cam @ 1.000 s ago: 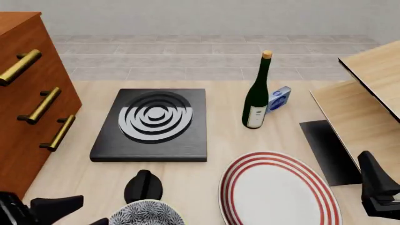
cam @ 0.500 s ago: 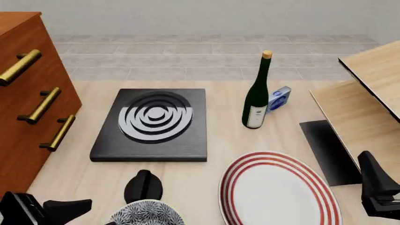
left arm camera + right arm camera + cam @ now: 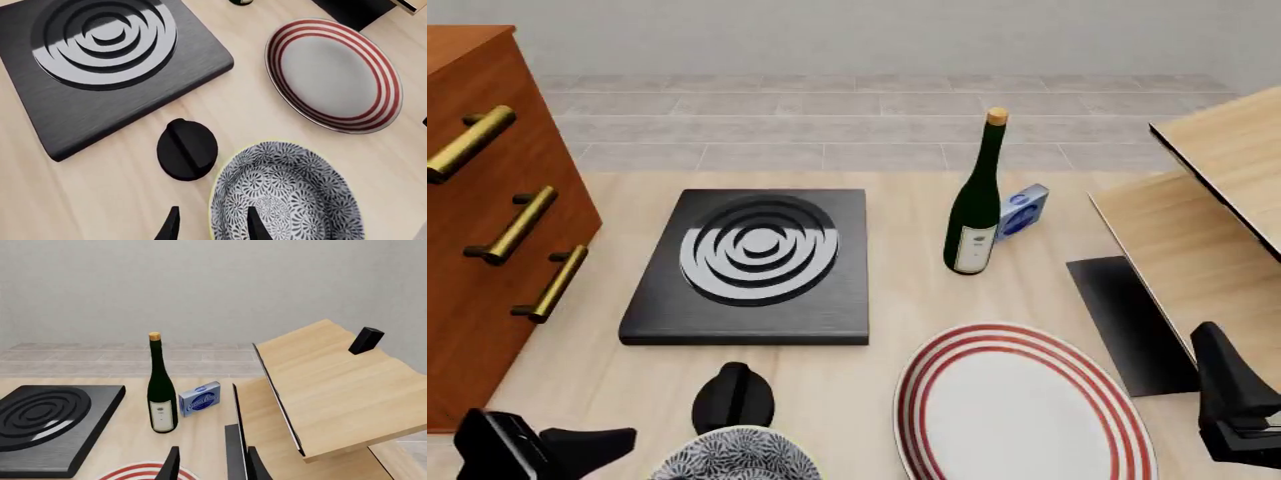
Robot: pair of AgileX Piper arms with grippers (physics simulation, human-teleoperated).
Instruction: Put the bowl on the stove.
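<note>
The bowl [image 3: 287,195], white with a dense black floral pattern, stands on the table at the near edge; only its top shows in the front view [image 3: 741,458]. The stove [image 3: 754,262] is a black slab with silver rings, farther back and apart from the bowl [image 3: 100,60]. My left gripper [image 3: 212,229] is open, with one finger over the bowl's inside and the other outside its rim. In the front view the left arm [image 3: 554,448] shows, left of the bowl. My right gripper [image 3: 212,467] is open and empty, at the near right [image 3: 1234,410].
A black knob-like object [image 3: 734,395] lies between bowl and stove. A large red-striped plate [image 3: 1021,405] sits right of the bowl. A wine bottle [image 3: 974,215] and a blue box [image 3: 1024,210] stand right of the stove. A wooden drawer cabinet [image 3: 481,220] is left, a wooden rack [image 3: 1214,200] right.
My left arm has moved to the right, closer to the bowl. The bowl, the stove and the right arm have not moved.
</note>
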